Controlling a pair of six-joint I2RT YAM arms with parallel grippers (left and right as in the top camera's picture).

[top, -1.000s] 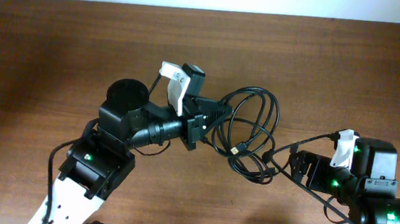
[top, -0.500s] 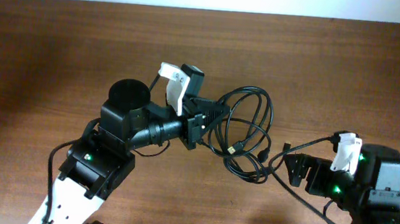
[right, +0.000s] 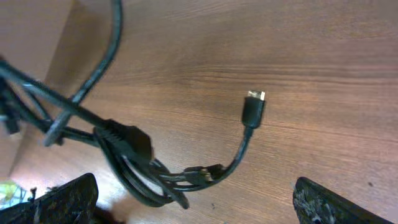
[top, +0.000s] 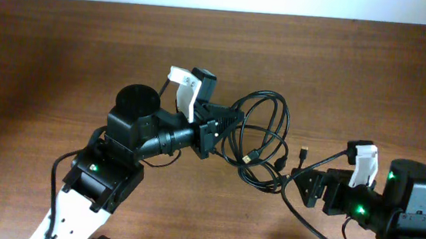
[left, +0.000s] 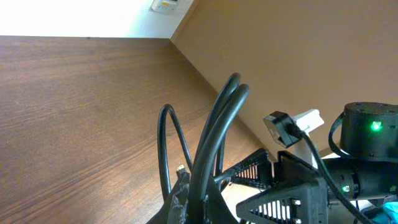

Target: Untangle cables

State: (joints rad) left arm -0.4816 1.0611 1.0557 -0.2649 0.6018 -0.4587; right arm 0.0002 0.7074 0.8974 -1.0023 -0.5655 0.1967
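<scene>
Thin black cables (top: pixel 267 140) hang in a tangled loop above mid table. My left gripper (top: pixel 226 125) is shut on the left side of the loop; in the left wrist view its jaws (left: pixel 205 202) pinch strands of cable (left: pixel 219 124) that arch upward. My right gripper (top: pixel 307 190) is open and empty just right of the loop's lower end. In the right wrist view its fingers (right: pixel 199 208) spread wide below the bundle (right: pixel 134 165). A silver-tipped plug (right: pixel 254 107) hangs free above the wood; it also shows in the overhead view (top: pixel 304 152).
The wooden table (top: pixel 64 52) ends at a pale wall along the far edge. The left arm base (top: pixel 100 171) and right arm base (top: pixel 413 222) stand at the front. A thicker black robot cable (top: pixel 326 156) runs from the right wrist.
My right arm has risen a little and edged toward the loop. The left gripper and the cable loop have hardly moved.
</scene>
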